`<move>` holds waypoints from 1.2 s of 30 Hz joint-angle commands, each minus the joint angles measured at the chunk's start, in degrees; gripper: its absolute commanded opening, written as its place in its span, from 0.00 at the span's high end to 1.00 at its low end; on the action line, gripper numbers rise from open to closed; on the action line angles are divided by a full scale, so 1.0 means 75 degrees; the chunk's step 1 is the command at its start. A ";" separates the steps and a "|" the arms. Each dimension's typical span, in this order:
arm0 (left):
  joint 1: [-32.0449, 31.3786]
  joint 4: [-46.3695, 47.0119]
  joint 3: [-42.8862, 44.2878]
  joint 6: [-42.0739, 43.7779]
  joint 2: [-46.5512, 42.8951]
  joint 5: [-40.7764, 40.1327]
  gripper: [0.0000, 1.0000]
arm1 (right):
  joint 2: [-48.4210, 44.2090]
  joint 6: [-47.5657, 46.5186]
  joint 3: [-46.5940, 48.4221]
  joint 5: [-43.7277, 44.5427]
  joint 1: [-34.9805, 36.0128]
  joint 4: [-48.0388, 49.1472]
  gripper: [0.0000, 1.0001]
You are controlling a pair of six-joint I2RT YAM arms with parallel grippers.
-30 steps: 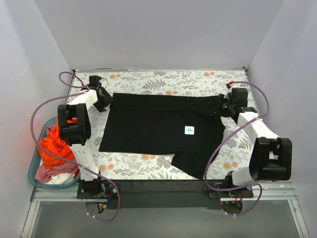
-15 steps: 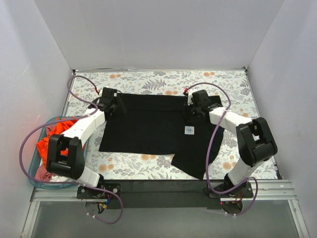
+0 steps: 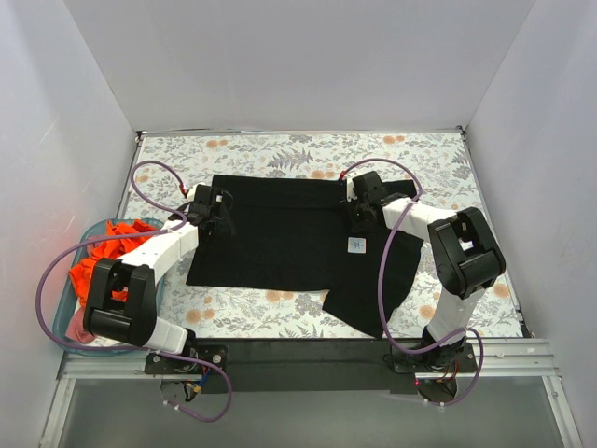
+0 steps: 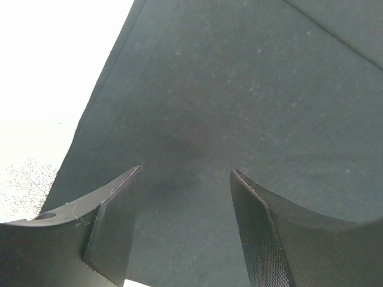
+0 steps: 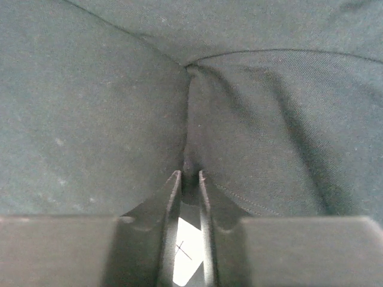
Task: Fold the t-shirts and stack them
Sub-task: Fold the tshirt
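Note:
A black t-shirt (image 3: 280,238) lies spread on the floral table, its far side folded in toward the near side, with a small white label (image 3: 356,245). My left gripper (image 3: 216,211) is open just above the shirt's left edge; in the left wrist view the gripper (image 4: 185,173) has only black cloth (image 4: 239,89) between its fingers. My right gripper (image 3: 360,213) is shut on a pinched pucker of the black shirt (image 5: 90,107) near its middle. The right gripper (image 5: 185,174) also shows in its wrist view, with the label (image 5: 182,254) seen below between the fingers.
A teal plastic basket (image 3: 62,322) stands off the table's left edge. It holds an orange-red shirt (image 3: 91,273) and a pink one (image 3: 82,327). White walls enclose the table on three sides. Purple cables loop off both arms.
Both arms have swung inward from the table's outer sides. The right gripper has come down onto the shirt near its middle. The left gripper now sits over the shirt's left edge.

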 commanded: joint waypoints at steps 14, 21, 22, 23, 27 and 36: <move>-0.0020 0.0177 0.0127 0.0141 -0.0010 -0.0120 0.41 | -0.0489 0.0625 0.0662 0.0122 0.0266 -0.0526 0.99; -0.0020 0.0154 0.0138 0.0165 0.0072 -0.0061 0.41 | -0.0173 0.1294 0.1002 -0.0311 0.0289 -0.0772 0.99; -0.0020 0.0165 0.0138 0.0176 0.0083 -0.0061 0.41 | -0.0114 0.1341 0.1107 -0.0358 0.0289 -0.0807 0.99; -0.0020 0.0154 0.0138 0.0176 0.0095 -0.0061 0.42 | -0.0044 0.1422 0.1178 -0.0370 0.0289 -0.0842 0.99; -0.0020 0.0119 0.0162 0.0188 0.0154 -0.0026 0.42 | 0.0342 0.1738 0.1401 -0.0568 0.0301 -0.0972 0.99; -0.0020 0.0107 0.0185 0.0188 0.0224 0.0044 0.41 | 0.0449 0.1927 0.1670 -0.1283 0.0289 -0.1042 0.79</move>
